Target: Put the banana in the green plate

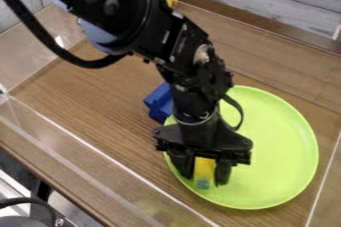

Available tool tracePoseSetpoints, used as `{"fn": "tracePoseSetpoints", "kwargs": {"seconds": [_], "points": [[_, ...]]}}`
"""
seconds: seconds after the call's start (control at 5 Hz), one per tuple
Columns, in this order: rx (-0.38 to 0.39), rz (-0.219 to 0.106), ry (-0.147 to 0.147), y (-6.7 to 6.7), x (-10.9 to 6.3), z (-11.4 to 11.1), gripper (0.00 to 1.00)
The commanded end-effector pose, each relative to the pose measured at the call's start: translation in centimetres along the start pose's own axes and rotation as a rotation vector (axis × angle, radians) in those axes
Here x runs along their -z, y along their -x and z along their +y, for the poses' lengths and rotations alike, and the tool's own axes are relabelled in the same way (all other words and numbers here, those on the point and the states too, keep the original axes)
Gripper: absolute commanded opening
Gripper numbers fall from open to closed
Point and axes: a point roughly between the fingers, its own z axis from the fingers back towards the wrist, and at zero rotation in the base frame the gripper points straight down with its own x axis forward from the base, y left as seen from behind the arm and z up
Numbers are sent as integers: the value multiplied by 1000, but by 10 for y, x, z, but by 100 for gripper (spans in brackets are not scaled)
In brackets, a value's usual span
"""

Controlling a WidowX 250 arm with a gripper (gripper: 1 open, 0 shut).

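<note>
The small yellow banana lies at the near-left edge of the lime-green plate, on the plate's floor just inside the rim. My gripper points almost straight down over it. Its two black fingers are drawn in tight against the banana's sides, shut on it. Only a short yellow strip and a dark tip show between the fingers; the gripper body hides the remainder of the banana.
A blue rectangular block sits on the wooden table just behind the gripper, left of the plate. A clear plastic wall runs along the table's left and near sides. The black arm reaches in from the upper left.
</note>
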Motion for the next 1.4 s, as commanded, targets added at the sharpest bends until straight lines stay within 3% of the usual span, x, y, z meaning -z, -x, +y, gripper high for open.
{"fn": "tracePoseSetpoints", "kwargs": {"seconds": [0.0, 1.2], "points": [[7, -22, 11, -6, -9, -2, 0], [62, -15, -15, -11, -37, -4, 0]]}}
